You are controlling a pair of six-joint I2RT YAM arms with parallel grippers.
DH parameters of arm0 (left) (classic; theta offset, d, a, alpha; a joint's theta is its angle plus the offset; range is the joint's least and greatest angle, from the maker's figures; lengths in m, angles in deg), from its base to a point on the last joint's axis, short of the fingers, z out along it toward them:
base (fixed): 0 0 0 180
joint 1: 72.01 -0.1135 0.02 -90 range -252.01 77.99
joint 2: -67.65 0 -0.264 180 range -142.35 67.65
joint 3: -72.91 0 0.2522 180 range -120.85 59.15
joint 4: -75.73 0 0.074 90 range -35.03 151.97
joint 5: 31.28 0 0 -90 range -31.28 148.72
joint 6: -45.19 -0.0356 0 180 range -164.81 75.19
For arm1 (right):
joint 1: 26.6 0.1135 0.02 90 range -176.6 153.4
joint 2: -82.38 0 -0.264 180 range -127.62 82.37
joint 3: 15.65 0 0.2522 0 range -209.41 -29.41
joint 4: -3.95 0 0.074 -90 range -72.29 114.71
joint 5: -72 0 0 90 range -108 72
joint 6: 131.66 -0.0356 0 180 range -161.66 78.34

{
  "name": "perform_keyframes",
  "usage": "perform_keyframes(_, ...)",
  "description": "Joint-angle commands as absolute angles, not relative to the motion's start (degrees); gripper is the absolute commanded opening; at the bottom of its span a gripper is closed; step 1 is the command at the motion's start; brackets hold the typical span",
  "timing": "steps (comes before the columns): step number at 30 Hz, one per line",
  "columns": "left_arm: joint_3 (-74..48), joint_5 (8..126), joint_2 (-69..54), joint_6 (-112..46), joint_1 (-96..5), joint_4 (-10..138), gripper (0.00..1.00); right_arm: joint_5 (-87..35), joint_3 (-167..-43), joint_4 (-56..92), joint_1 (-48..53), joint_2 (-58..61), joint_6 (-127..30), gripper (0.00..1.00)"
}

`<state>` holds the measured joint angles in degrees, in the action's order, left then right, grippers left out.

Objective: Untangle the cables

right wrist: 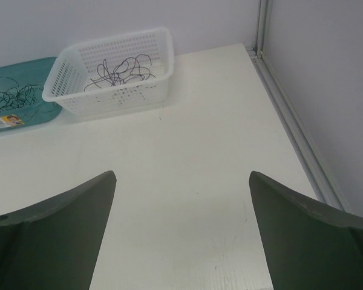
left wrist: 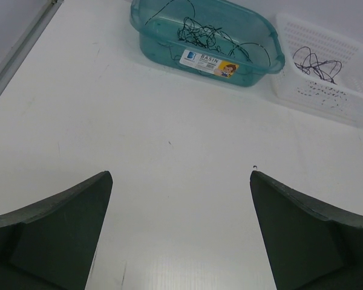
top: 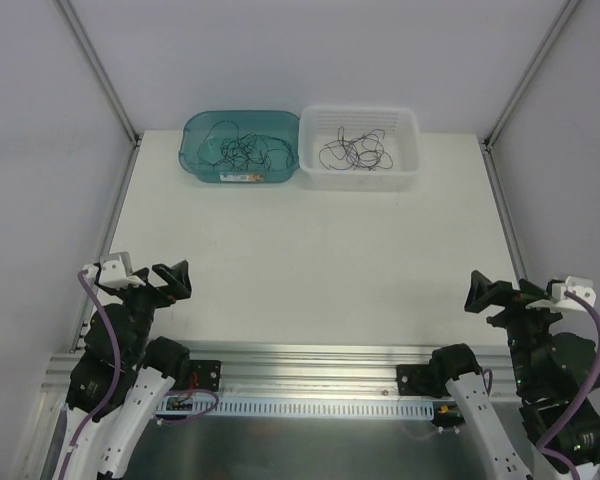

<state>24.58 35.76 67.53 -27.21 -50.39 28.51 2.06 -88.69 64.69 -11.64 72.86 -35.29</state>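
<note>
Cables (top: 242,151) lie in thin, dark, curly heaps at the far end of the table (top: 310,250). One heap sits in the green tub (top: 188,155). The other heap sits in the white basket (top: 410,150) right beside it. My left gripper (left wrist: 180,181) is spread wide and holds nothing. My right gripper (right wrist: 181,178) is spread wide too, with nothing in it. Both hang over the near part of the table, well apart from the cables.

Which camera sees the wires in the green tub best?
Left wrist: the wires in the tub look biggest and clearest there. The top view shows the whole tangle from above, but tiny. The right wrist catches only part at its left edge.
</note>
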Motion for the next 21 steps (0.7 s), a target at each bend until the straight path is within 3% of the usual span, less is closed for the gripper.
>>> perform_keyframes(1,24.3,37.1,76.3,-26.8,-51.1,26.1,0.99,0.8,-83.2,67.0,-11.9,77.0,-34.2,0.97)
perform_keyframes(9,24.7,35.6,76.0,-25.7,-51.1,25.7,0.99,4.1,-74.5,64.9,-11.8,89.4,-33.1,0.97)
perform_keyframes(21,24.7,33.1,76.1,-25.4,-51.1,25.3,0.99,4.9,-70.9,64.9,-11.9,92.7,-34.2,0.97)
